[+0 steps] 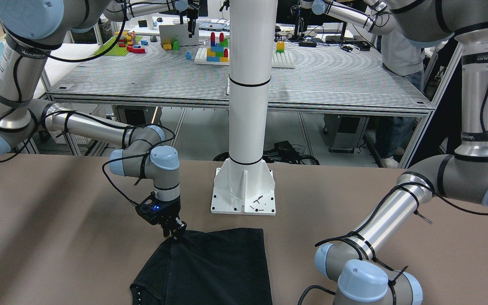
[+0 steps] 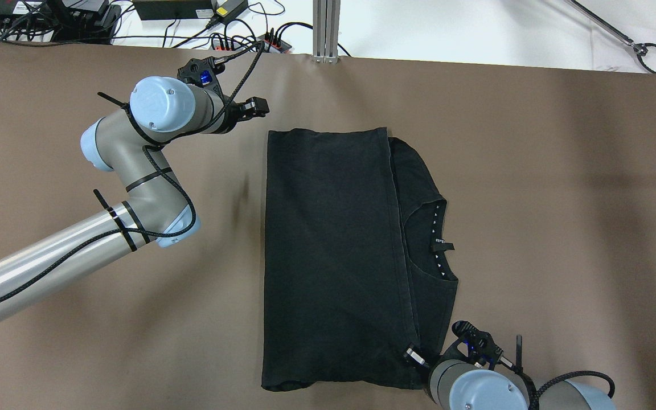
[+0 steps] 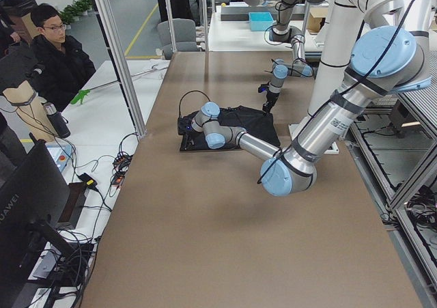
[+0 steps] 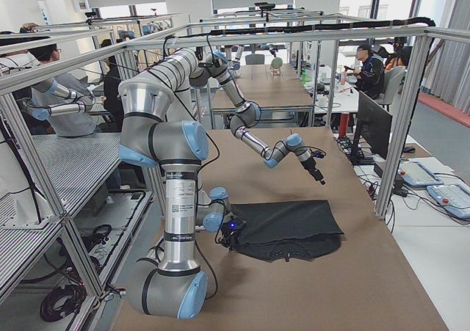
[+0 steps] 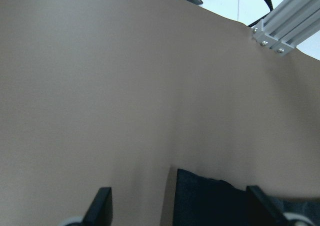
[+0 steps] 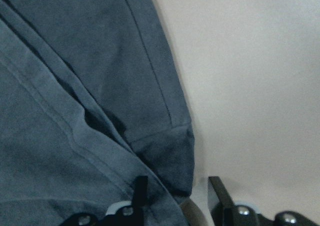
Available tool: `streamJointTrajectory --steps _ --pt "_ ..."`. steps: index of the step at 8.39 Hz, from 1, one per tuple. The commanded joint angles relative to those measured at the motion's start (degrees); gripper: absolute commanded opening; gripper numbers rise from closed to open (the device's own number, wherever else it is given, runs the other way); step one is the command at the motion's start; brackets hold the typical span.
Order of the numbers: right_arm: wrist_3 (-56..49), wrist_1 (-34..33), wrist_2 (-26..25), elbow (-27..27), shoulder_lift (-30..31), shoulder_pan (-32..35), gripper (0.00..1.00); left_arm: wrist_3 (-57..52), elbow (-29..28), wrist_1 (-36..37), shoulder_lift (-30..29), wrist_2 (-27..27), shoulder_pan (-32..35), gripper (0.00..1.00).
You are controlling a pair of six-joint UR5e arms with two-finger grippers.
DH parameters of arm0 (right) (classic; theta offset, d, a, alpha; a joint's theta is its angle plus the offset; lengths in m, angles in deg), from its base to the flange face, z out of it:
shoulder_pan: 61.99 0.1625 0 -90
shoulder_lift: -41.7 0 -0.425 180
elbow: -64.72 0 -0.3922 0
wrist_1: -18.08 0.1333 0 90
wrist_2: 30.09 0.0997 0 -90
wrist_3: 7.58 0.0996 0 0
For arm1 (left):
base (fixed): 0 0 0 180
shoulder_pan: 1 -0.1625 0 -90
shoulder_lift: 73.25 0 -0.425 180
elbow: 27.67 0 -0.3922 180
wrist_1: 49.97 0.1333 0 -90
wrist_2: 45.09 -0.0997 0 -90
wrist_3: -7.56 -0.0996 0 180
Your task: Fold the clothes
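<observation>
The plain black soft-fabric garment [image 2: 333,256] lies folded flat in the middle of the brown cloth-covered worktop [image 2: 533,199], neckline at its 3 o'clock side. The left hand [image 2: 254,107] hangs just off its 11 o'clock corner, fingers spread, holding nothing. The right hand [image 1: 177,232] sits at 5 o'clock, fingers parted astride the sleeve hem, not clamped.

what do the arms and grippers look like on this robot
Both the left arm and right arm are silver tubes with grey joints and pale blue caps, black cables strapped along them. The left gripper and right gripper are small, black, two-fingered, each with a blue light.
</observation>
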Motion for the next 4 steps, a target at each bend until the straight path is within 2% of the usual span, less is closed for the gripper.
streamJointTrajectory --steps 1,2,3,4 --pt "0.0 0.0 0.0 0.0 0.0 -0.1 0.54 0.1 0.0 0.0 0.0 0.0 0.0 0.94" --pt "0.0 0.0 -0.1 0.0 -0.1 -0.3 0.53 0.1 0.0 0.0 0.0 0.0 0.0 0.94" --pt "0.0 0.0 -1.1 0.0 -0.2 -0.8 0.32 0.1 0.0 0.0 0.0 0.0 0.0 0.94" --pt "-0.1 0.1 -0.7 0.0 -0.5 -0.8 0.0 0.1 0.0 0.0 0.0 0.0 0.0 0.94"
